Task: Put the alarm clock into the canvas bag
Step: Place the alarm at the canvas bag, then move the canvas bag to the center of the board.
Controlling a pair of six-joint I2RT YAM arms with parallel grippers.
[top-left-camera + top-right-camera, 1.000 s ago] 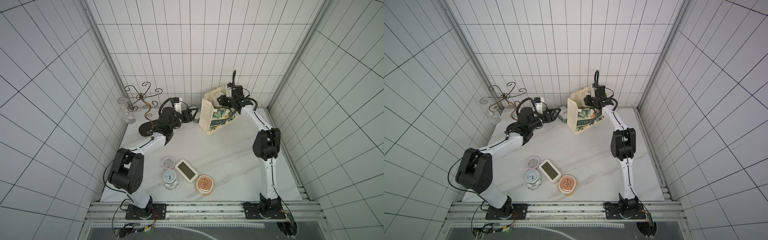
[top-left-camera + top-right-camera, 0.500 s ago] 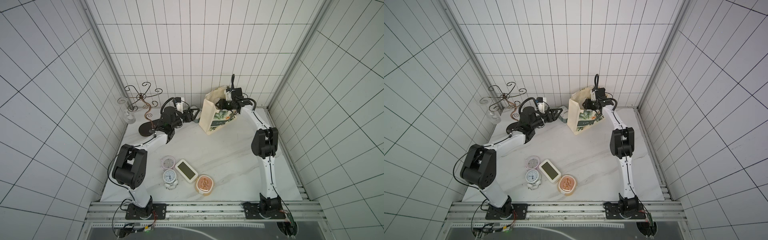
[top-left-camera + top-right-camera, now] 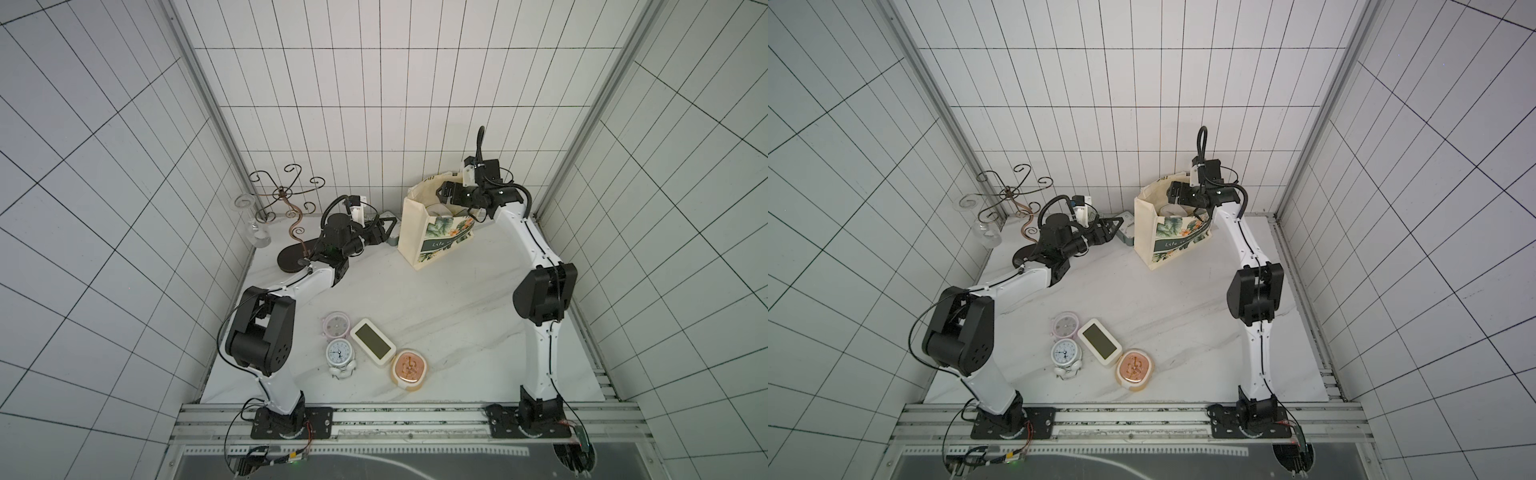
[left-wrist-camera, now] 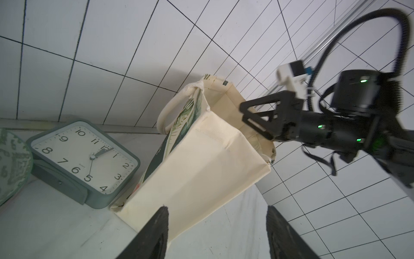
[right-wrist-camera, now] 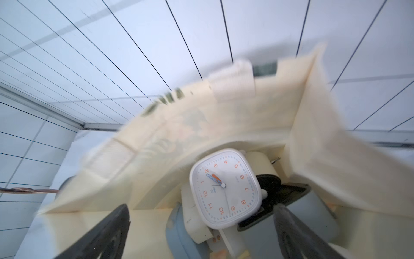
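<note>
The cream canvas bag (image 3: 436, 241) (image 3: 1173, 245) stands upright at the back of the table, its mouth open. My right gripper (image 3: 442, 192) (image 3: 1173, 192) (image 5: 201, 207) hangs at that mouth, jaws wide open and holding nothing. Inside the bag lies a white square alarm clock (image 5: 226, 188) with orange numerals, on top of other items, free of both fingers. My left gripper (image 3: 390, 226) (image 3: 1115, 226) (image 4: 217, 208) stands open beside the bag's plain side wall (image 4: 201, 161), nothing between its fingers.
A grey-green square clock (image 4: 85, 161) (image 3: 1126, 228) leans by the back wall, left of the bag. Near the front lie a pink clock (image 3: 336, 326), a white twin-bell clock (image 3: 340, 353), a white digital clock (image 3: 372, 343) and a copper-faced one (image 3: 409, 365). A scrolled metal stand (image 3: 286, 199) fills the back left corner.
My right gripper's jaws have spread wide at the bag's mouth, leaving the white clock loose inside. The left gripper has stayed open beside the bag.
</note>
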